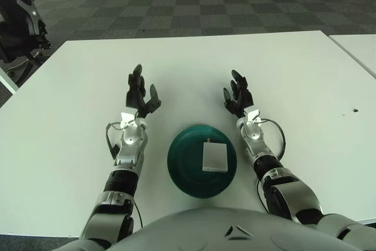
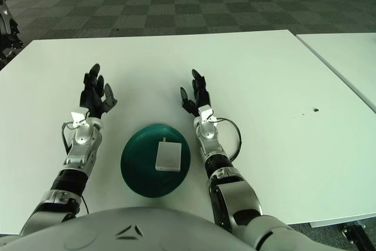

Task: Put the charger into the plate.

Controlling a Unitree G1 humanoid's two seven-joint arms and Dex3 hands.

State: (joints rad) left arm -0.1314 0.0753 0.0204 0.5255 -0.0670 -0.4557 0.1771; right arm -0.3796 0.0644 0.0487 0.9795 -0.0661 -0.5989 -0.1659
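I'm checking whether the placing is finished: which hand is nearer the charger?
Right, slightly. The right hand is just beyond the charger, a little to its right; the left hand is farther off, beyond the plate on its left.

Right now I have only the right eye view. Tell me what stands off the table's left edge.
Observer: A black chair stands on the floor past that edge, well away from the open left hand.
Operator: Give me anything else on that side.
Observer: A white corner of another surface shows below the chair, close to the table. The charger lies in the plate; the right hand shows open beyond it.
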